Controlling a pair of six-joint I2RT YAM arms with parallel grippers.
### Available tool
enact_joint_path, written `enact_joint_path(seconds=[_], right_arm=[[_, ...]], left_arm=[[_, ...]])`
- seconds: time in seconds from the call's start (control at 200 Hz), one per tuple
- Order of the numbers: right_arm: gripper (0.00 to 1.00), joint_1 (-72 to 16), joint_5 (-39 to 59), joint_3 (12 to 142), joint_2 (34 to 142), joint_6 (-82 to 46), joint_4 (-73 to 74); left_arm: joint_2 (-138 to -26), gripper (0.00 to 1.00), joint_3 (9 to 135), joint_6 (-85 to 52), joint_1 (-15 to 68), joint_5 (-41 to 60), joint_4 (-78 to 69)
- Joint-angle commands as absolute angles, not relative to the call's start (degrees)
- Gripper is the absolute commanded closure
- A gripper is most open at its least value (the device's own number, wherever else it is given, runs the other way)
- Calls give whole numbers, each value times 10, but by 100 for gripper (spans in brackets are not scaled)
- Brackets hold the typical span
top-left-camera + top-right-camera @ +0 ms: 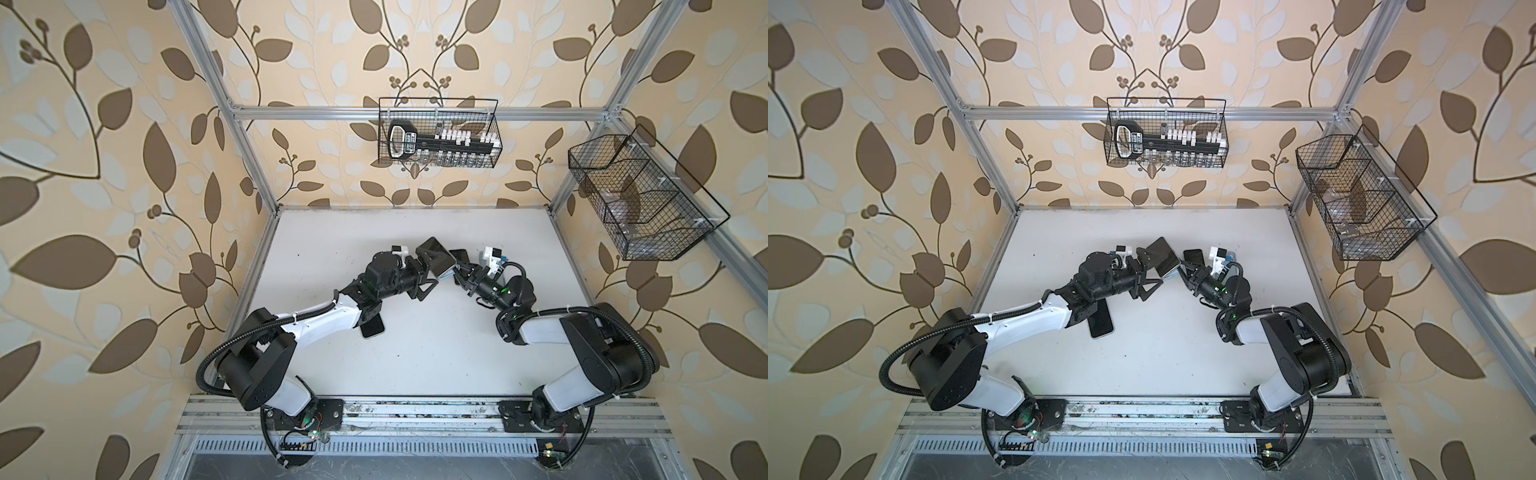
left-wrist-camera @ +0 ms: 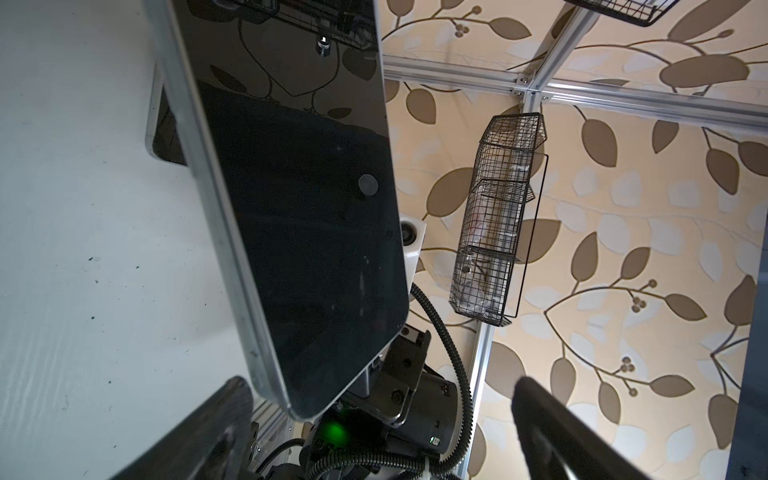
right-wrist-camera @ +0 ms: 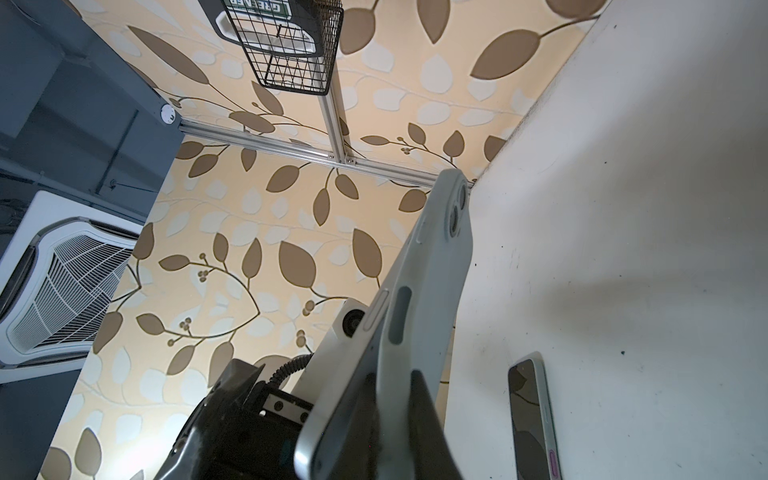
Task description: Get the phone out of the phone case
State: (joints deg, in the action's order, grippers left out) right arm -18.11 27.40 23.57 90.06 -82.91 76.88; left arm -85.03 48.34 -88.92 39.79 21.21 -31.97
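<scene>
Step in hand: the peel-out, about halfway by my read. The phone sits in its grey phone case, held up off the desk, a little to 12 o'clock of desk centre in both top views. Screen faces up and toward the left arm.

Right wrist view: along one long side the phone's silver frame and side button stand outside the case lip. So that edge looks already sprung. The camera end looks seated.

Right claw comes in from 4 o'clock, pressed together. It pinches the bottom end of the phone case, one dark finger flat on the case back. Whether the phone's own end is in the pinch too, I cannot tell.

Left claw comes in from 8 o'clock, spread as wide as it goes, holding nothing. The phone's near end lies between its fingers. One finger is just beside the silver edge; contact not clear.

Next move, as I judge it: the left claw closes across the phone's bare frame, not over the case lip. The right claw keeps hold of the case, and the two then draw apart and twist to free the camera end. Risk: a glossy screen and a thin edge, so the phone may slip.

Also on the desk: a second phone at 7 o'clock of the held one, partly under the left arm, and a third phone just beside at 3 o'clock
</scene>
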Motion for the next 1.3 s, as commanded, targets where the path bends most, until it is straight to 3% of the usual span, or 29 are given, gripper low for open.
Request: enact_joint_path(seconds=[0.0, 0.74, 1.295], right_arm=[[97, -186, 269, 239, 886, -829, 817], [97, -190, 255, 232, 868, -810, 798], [98, -244, 131, 191, 814, -780, 769]], left_arm=[[-839, 1, 490, -889, 402, 199, -350], [-787, 1, 499, -871, 408, 186, -301], [-792, 1, 489, -904, 436, 110, -326]])
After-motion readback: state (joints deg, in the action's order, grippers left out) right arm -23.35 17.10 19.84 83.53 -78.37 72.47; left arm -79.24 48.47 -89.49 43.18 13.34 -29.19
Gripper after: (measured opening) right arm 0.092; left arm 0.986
